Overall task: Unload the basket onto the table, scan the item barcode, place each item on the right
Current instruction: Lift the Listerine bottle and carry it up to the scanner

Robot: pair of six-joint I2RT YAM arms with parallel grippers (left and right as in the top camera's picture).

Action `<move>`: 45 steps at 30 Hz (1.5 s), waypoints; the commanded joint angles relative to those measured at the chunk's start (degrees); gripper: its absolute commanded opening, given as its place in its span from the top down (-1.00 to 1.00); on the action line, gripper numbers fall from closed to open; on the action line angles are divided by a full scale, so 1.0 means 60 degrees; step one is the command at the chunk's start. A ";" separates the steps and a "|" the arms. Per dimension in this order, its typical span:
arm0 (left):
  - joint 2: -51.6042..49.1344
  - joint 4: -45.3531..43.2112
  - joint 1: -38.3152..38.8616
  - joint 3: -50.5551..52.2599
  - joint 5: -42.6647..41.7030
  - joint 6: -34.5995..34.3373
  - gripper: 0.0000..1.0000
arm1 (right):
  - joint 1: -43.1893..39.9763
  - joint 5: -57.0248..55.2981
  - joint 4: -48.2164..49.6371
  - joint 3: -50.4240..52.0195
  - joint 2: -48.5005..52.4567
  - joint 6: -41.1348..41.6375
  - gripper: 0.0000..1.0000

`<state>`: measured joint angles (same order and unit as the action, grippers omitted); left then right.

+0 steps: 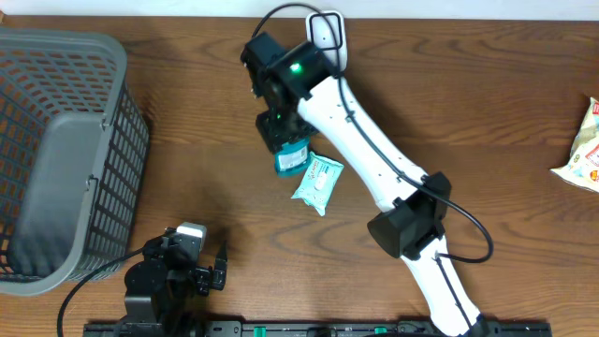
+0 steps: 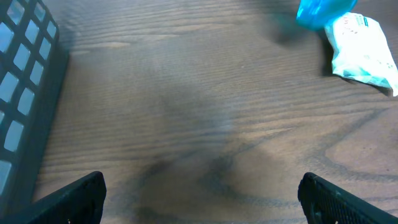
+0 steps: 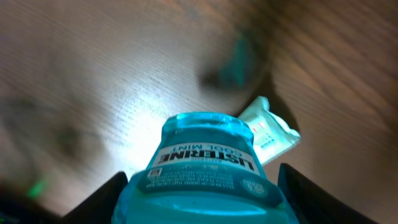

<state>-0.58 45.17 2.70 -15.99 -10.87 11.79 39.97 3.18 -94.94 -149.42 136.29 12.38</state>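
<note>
The right pincer [image 3: 208,198] is clamped on the blue bottle [image 3: 208,165]. From overhead the wrist hides most of the bottle, and the wrist view cuts off its upper part. No barcode can be made out. A wipes pack [image 1: 317,181] lies just beside it on the counter [image 1: 187,112]. The left pincer [image 2: 205,200] stands apart near the basket [image 1: 56,140]. The right edge cuts off a bag [image 1: 585,145].

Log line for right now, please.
right pincer: gripping mouthwash bottle | left pincer: open, empty | wipes pack: beside bottle on table
</note>
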 commanded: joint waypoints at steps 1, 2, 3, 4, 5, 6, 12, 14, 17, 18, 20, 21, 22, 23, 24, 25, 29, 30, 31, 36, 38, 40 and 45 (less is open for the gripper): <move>0.0058 0.0007 0.0029 -0.0015 -0.0113 -0.0087 -0.98 | -0.0514 0.0503 -0.0393 -0.1173 -0.0375 0.0033 0.41; 0.0058 0.0007 0.0029 -0.0015 -0.0113 -0.0087 -0.98 | -0.0714 0.0863 -0.0397 -0.1242 -0.0554 0.0033 0.41; 0.0058 0.0007 0.0029 -0.0015 -0.0113 -0.0087 -0.97 | -0.0849 0.1060 -0.0397 -0.1239 -0.0710 0.0029 0.41; 0.0058 0.0007 0.0029 -0.0015 -0.0113 -0.0091 -0.98 | -0.1049 0.1315 -0.0397 -0.1239 -0.0878 0.0029 0.39; 0.0058 0.0007 0.0029 -0.0015 -0.0113 -0.0091 -0.98 | -0.1293 0.1606 -0.0397 -0.1239 -0.1093 0.0029 0.37; 0.0058 0.0007 0.0029 -0.0015 -0.0113 -0.0091 -0.97 | -0.1588 0.1905 -0.0401 -0.1239 -0.1304 0.0029 0.36; 0.0058 0.0007 0.0029 -0.0015 -0.0113 -0.0091 -0.98 | -0.2656 0.2510 -0.0401 -0.1202 -0.1880 0.0044 0.33; 0.0058 0.0007 0.0029 -0.0015 -0.0113 -0.0091 -0.98 | -0.2798 0.2524 -0.0397 -0.1202 -0.1891 0.0029 0.42; 0.0058 0.0007 0.0029 -0.0015 -0.0113 -0.0091 -0.98 | -0.2925 0.2481 -0.0393 -0.1202 -0.1902 -0.0321 0.55; 0.0058 0.0007 0.0029 -0.0015 -0.0113 -0.0087 -0.97 | -0.2969 0.2379 -0.0364 -0.1202 -0.1916 -0.0463 0.57; 0.0058 0.0007 0.0029 -0.0015 -0.0113 -0.0091 -0.98 | -0.3024 0.1887 -0.0135 -0.1202 -0.1916 -0.0590 0.60; 0.0058 0.0007 0.0029 -0.0015 -0.0113 -0.0091 -0.98 | -0.3031 0.1647 0.0044 -0.1202 -0.1912 -0.0634 0.61; 0.0058 0.0007 0.0029 -0.0015 -0.0113 -0.0087 -0.97 | -0.3038 0.1373 0.0382 -0.1202 -0.1912 -0.0805 0.62; 0.0058 0.0007 0.0029 -0.0015 -0.0113 -0.0091 -0.98 | -0.3038 0.1239 0.0743 -0.1202 -0.1912 -0.0973 0.62; 0.0058 0.0007 0.0029 -0.0015 -0.0113 -0.0087 -0.97 | -0.3038 0.1242 0.1118 -0.1202 -0.1912 -0.1147 0.61; 0.0058 0.0007 0.0029 -0.0015 -0.0113 -0.0091 -0.98 | -0.3038 0.1242 0.1741 -0.1202 -0.1912 -0.1330 0.59; 0.0058 0.0007 0.0029 -0.0015 -0.0113 -0.0091 -0.98 | -0.3187 0.1242 0.3370 -0.1198 -0.1854 -0.1657 0.60; 0.0058 0.0007 0.0029 -0.0015 -0.0113 -0.0087 -0.98 | -0.3249 0.1239 0.3668 -0.1198 -0.1818 -0.1661 0.64; 0.0058 0.0007 0.0029 -0.0015 -0.0113 -0.0087 -0.98 | -0.3315 0.1242 0.4025 -0.1198 -0.1749 -0.1657 0.68; 0.0058 0.0007 0.0029 -0.0015 -0.0113 -0.0091 -0.98 | -0.3537 0.1242 0.5574 -0.1191 -0.1315 -0.1654 0.72; 0.0058 0.0007 0.0029 -0.0015 -0.0113 -0.0087 -0.98 | -0.3595 0.1260 0.6164 -0.1191 -0.1075 -0.1639 0.67; 0.0058 0.0007 0.0029 -0.0015 -0.0113 -0.0091 -0.97 | -0.3661 0.1461 0.6615 -0.1191 -0.0831 -0.1581 0.62; 0.0058 0.0007 0.0029 -0.0015 -0.0113 -0.0091 -0.98 | -0.4178 0.4167 0.8196 -0.1191 0.0291 -0.1581 0.54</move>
<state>-0.58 45.19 2.70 -15.97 -10.87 11.77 17.17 15.55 -49.54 -155.33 134.34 3.36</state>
